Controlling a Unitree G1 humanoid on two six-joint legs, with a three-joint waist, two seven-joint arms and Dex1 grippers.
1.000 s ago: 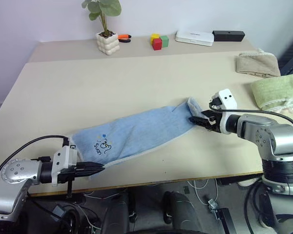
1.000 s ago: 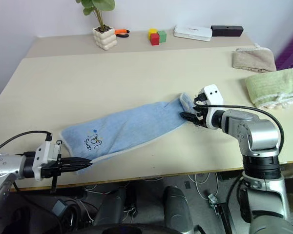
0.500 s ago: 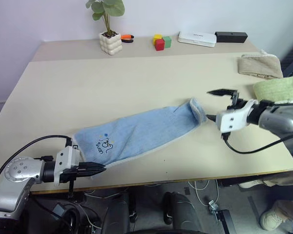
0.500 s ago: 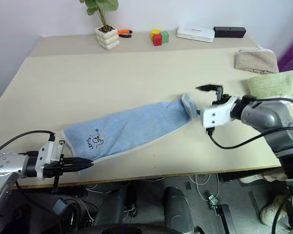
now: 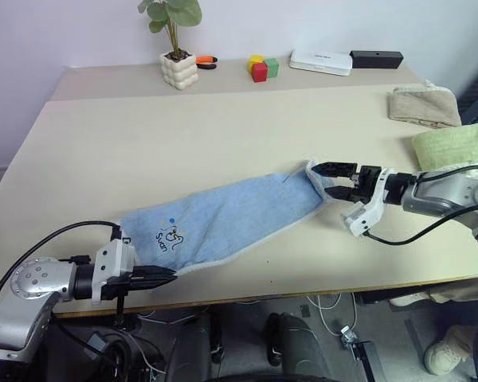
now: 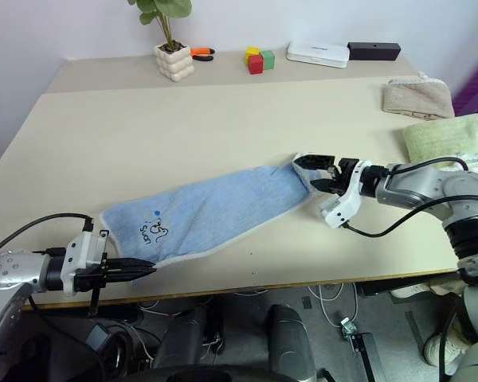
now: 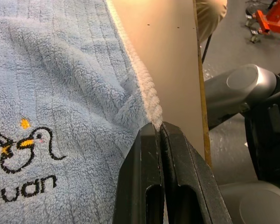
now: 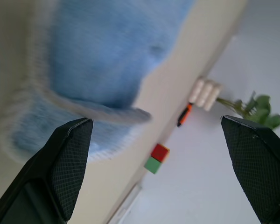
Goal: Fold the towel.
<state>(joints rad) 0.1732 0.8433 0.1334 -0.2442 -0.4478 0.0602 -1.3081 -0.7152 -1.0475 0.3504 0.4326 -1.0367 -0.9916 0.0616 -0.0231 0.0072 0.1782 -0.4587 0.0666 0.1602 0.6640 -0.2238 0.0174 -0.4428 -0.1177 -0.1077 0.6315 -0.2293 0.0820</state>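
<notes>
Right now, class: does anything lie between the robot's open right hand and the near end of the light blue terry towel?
Nothing visible does: the open right hand sits at the light blue terry towel's end over bare tabletop.

A beige table (image 5: 183,151) carries a row of small things along its far edge: a potted plant (image 5: 175,44) in a white knobbly pot, an orange-handled tool (image 5: 206,60) just beside the pot, and a cluster of red, yellow and green blocks (image 5: 260,68). Further right lie a flat white box (image 5: 322,61) and a black box (image 5: 376,59). Near the right edge rest a folded beige towel (image 5: 423,106) and a folded green towel (image 5: 454,146).
</notes>
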